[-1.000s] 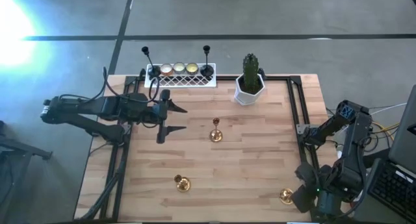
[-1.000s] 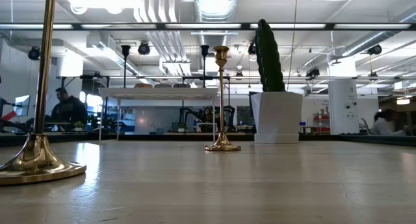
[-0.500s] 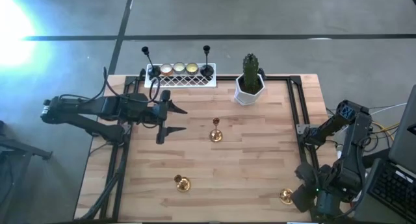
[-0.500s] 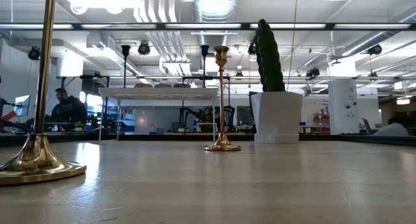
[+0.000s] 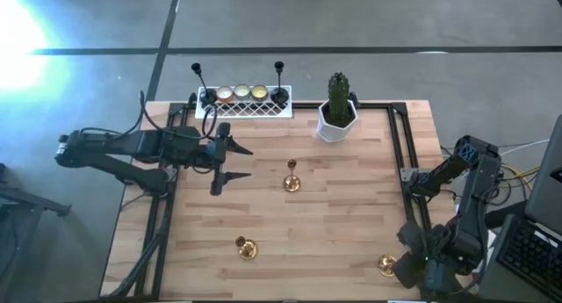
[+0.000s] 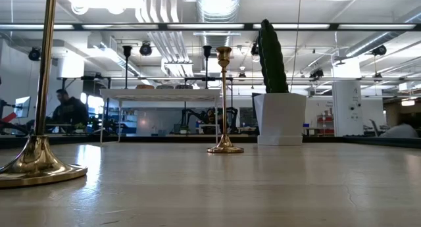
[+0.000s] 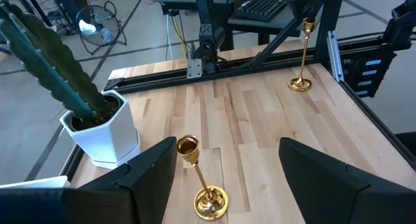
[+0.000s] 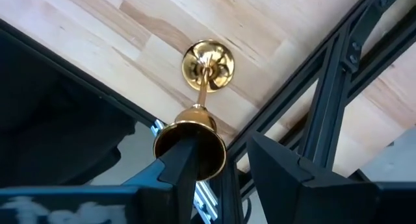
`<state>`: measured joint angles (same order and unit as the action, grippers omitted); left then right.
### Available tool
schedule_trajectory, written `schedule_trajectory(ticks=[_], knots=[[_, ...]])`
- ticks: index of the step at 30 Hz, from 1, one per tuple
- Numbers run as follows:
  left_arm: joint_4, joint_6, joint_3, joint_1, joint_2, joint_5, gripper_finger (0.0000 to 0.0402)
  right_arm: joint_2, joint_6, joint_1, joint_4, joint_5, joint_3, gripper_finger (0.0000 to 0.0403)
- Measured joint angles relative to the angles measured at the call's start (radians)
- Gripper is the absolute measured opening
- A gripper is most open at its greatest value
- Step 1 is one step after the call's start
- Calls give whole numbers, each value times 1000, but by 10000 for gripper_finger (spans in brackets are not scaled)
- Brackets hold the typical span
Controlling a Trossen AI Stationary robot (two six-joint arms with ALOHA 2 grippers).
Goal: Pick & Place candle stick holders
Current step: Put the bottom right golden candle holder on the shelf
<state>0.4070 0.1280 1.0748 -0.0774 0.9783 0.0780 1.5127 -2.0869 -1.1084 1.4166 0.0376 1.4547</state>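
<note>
Three gold stemmed candle stick holders stand upright on their round bases: one mid-table [image 5: 292,176], one nearer the front [image 5: 245,248], one at the front right corner [image 5: 386,265]. My right gripper [image 8: 224,146] points down just over the corner holder [image 8: 195,143], open; its cup shows at one finger's tip, not between the two. My left gripper [image 5: 225,162] hovers open at mid-left, aimed at the middle holder [image 7: 203,182]. Two black holders [image 5: 279,82] and three cream-gold cups [image 5: 241,93] sit in the white lattice tray [image 5: 255,111].
A white pot with a green cactus [image 5: 337,110] stands at the back, right of the tray. Black frame rails [image 5: 406,162] run along the table's right side, and one passes close beside the corner holder [image 8: 325,100]. Bare wood lies between the three gold holders.
</note>
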Motion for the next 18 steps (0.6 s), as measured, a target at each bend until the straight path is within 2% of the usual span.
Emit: schedule_trajectory(ticks=[4,9,16,18], knots=[[-1,-8,0,0,0,0,275,0,24,0,-21,-2,-3,101],[-2,-24,-2,0,0,-5,275,0,53,0,-48,-8,-3,21],[1,-17,-17,1,0,-6,275,-1,86,1,-55,-22,-2,11],[0,-17,-17,1,-1,-5,275,-4,124,1,-62,-67,-2,10]])
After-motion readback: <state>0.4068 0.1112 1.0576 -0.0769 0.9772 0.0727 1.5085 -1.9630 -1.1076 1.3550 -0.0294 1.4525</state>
